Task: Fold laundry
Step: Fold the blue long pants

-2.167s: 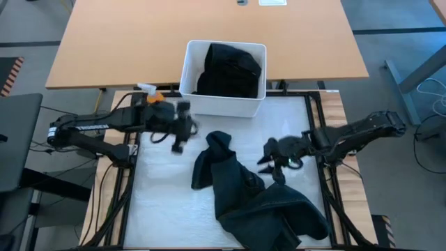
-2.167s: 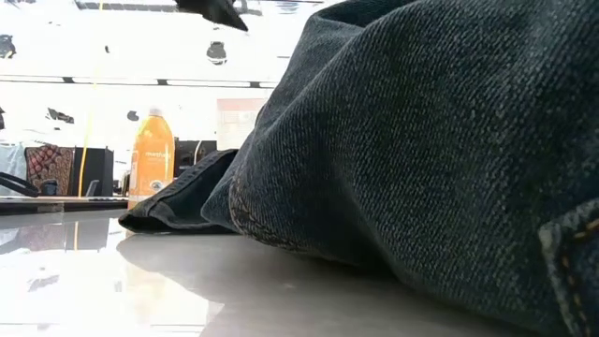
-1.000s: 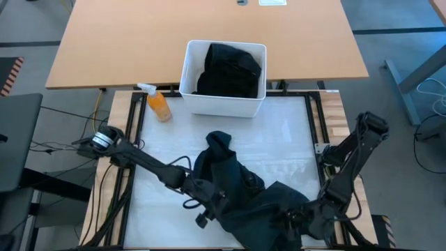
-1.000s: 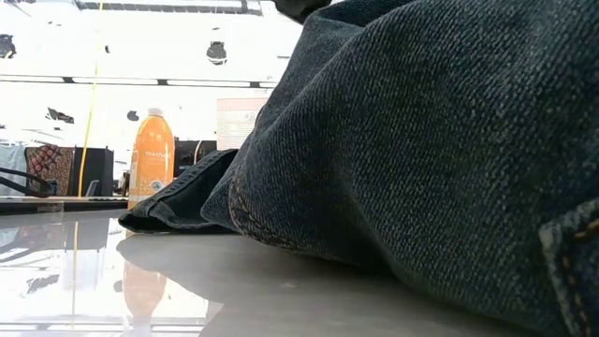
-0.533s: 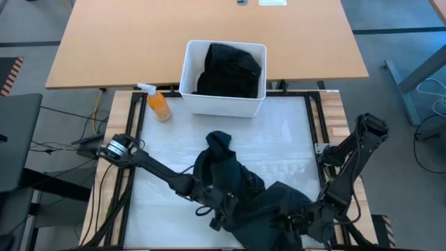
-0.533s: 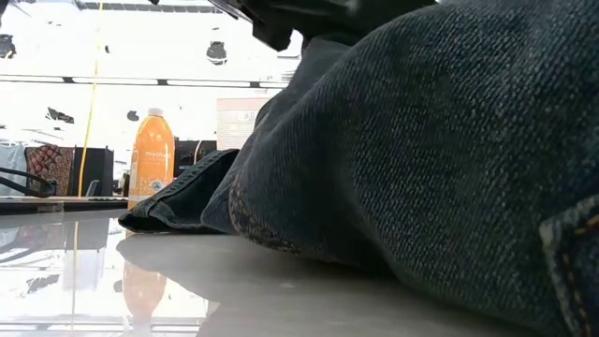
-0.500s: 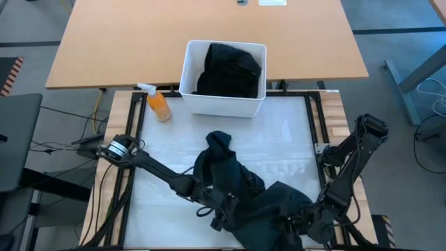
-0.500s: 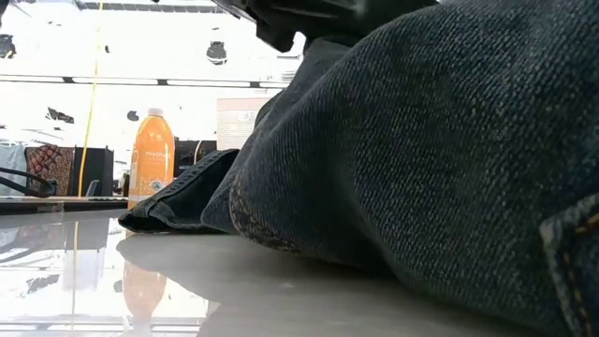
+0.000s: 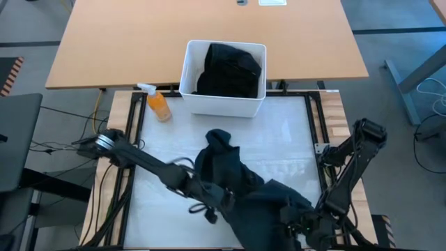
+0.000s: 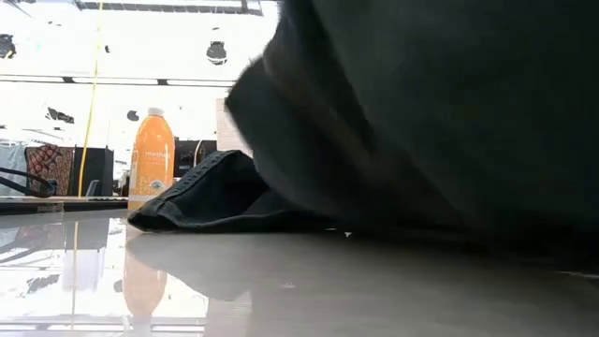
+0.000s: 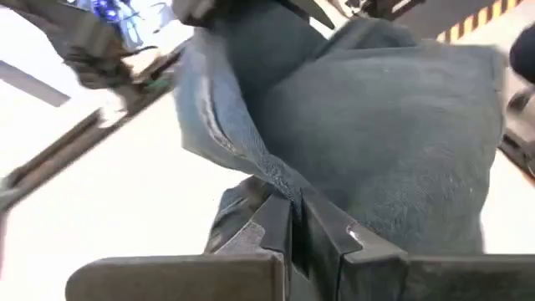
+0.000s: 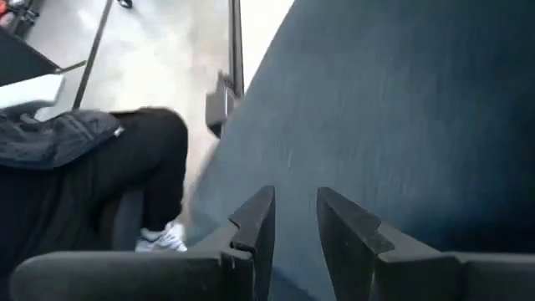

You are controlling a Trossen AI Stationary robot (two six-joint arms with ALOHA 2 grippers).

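Note:
The dark navy trousers (image 9: 244, 188) lie crumpled on the near middle of the white table. One leg end (image 9: 217, 141) reaches toward the far side and rests flat (image 10: 215, 201). My left gripper (image 9: 217, 203) comes in from the left and is shut on the trousers' near-left part. My right gripper (image 9: 300, 224) stands at their near-right part, with denim (image 12: 393, 109) filling its wrist view. More black clothing (image 9: 230, 70) sits in the white bin (image 9: 187, 84). My left gripper pinches a folded edge of the denim (image 11: 276, 186) between its two fingers. The fingers slant down from the table's left. The cloth stands up from the fingers and is lifted off the table there. My right gripper has denim (image 12: 292, 180) in the narrow gap between its fingers (image 12: 255, 221). It slants down from the table's right. Which part of the trousers it has is hidden by the cloth itself.
An orange spray bottle (image 9: 159, 104) stands at the far left beside the bin. Bare white table (image 9: 160, 164) lies left of the trousers. A person's legs (image 12: 150, 180) show on the floor beyond the near right edge.
My left gripper has risen with the trousers' near-left part. In the low view the denim that lay on the table close to the camera has been lifted off it. The far leg end stays flat. My right gripper has sunk a little.

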